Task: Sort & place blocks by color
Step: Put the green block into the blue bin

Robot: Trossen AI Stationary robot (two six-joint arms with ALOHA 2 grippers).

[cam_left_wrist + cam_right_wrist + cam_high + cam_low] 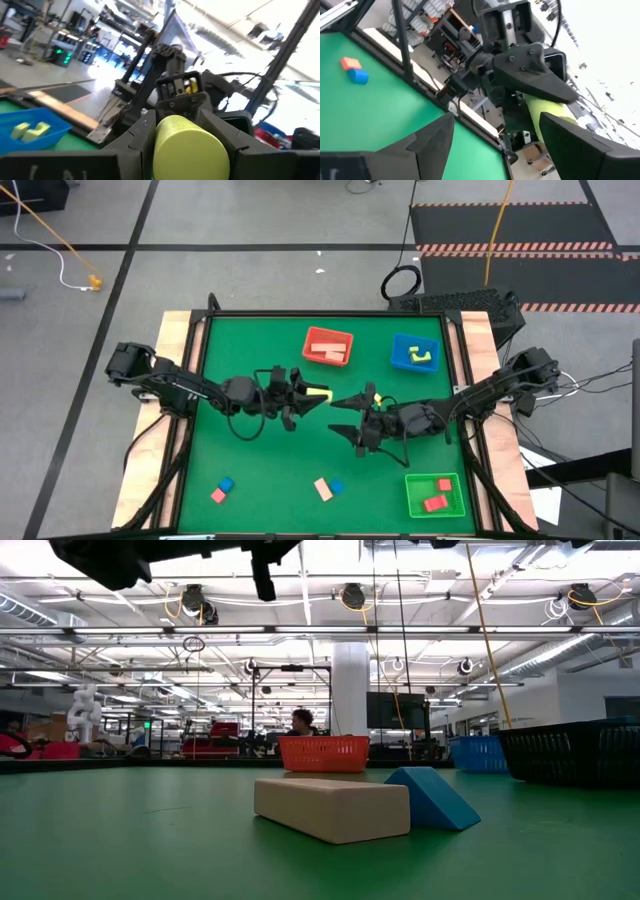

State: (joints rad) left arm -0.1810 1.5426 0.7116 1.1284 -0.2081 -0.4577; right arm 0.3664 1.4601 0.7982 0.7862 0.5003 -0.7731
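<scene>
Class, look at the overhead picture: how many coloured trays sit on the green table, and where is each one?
3. The red tray is at the far centre, the blue tray at the far right, and the green tray at the near right corner. None seems hidden.

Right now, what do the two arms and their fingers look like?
Both arms are matte black and jointed, with black cables looping alongside. The left gripper and right gripper each end in two broad, dark wedge-shaped fingers. No markings are readable.
</scene>
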